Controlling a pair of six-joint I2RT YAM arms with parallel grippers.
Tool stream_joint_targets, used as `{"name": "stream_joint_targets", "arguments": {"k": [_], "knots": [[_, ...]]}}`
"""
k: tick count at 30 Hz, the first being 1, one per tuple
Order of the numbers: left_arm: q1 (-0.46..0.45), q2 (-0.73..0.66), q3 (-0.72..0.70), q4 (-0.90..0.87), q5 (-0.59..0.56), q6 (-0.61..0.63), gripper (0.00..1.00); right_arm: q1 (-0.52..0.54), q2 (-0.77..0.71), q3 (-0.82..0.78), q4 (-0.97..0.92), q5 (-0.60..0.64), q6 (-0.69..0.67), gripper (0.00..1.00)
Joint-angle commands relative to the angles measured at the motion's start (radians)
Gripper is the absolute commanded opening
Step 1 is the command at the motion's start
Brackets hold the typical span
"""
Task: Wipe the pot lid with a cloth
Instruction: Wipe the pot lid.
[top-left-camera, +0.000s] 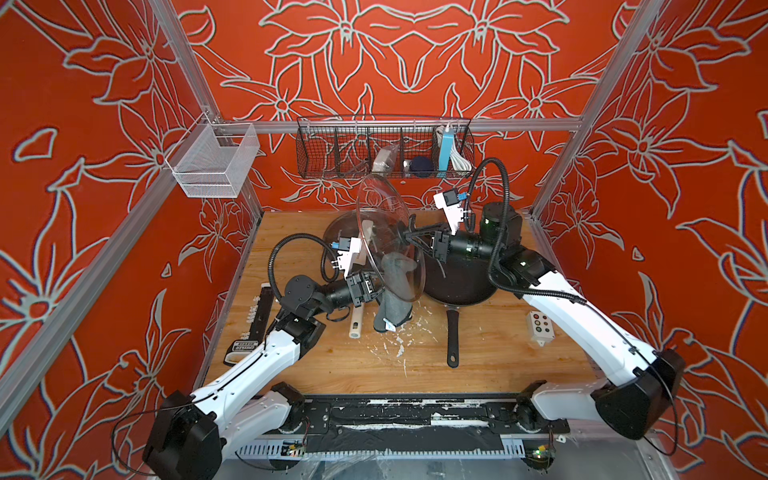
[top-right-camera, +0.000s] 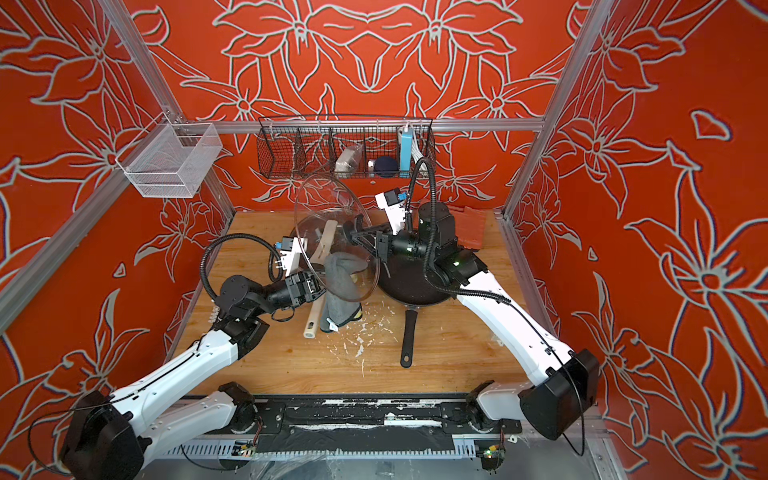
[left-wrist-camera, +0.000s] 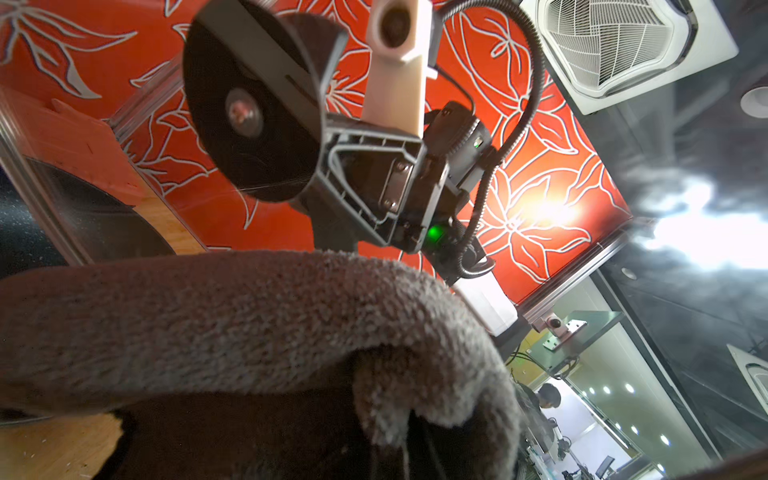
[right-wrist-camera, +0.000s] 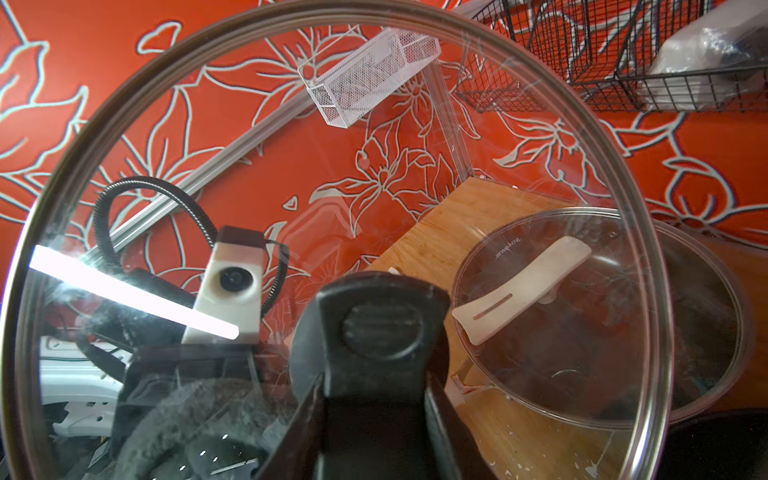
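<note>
Wooden tabletop (top-left-camera: 478, 365), frying pan (top-left-camera: 461, 282), raised glass lid (top-left-camera: 382, 208) before cream-handled lid (top-left-camera: 337, 227)

The cloth (left-wrist-camera: 249, 316) looked fuzzy to me; the black-handled lid (right-wrist-camera: 332, 187) was glossy clear glass with a metal rim; the bench (top-left-camera: 478, 353) was matt, scuffed wood.

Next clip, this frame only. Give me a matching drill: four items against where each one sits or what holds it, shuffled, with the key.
Things:
1. black-handled glass lid
2. cream-handled pot lid
3. cloth
4. frying pan

States:
A. on the table, handle toward the robot's base
B. lifted on edge by the right pincer
C. flat on a dark pot at the back
D. gripped by the left pincer, against the lifted glass

Pairs: 1-B; 2-C; 3-D; 4-A
</note>
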Motion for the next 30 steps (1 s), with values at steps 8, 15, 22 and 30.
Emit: {"name": "stream_joint_targets", "arguments": {"k": [8,15,22,30], "knots": [[0.058,-0.082,0.041,0.142,0.008,-0.092,0.00,0.003,-0.051,-0.041,0.157,0.014,-0.043,0.00],[0.104,-0.049,0.101,0.144,0.017,-0.101,0.00,0.004,-0.062,-0.087,0.174,-0.024,-0.027,0.00],[0.178,0.082,0.174,0.231,0.044,-0.154,0.00,0.004,-0.100,-0.127,0.166,-0.069,-0.016,0.00],[0.221,0.250,0.273,0.338,0.061,-0.217,0.00,0.005,-0.149,-0.165,0.206,-0.127,0.030,0.00]]}}
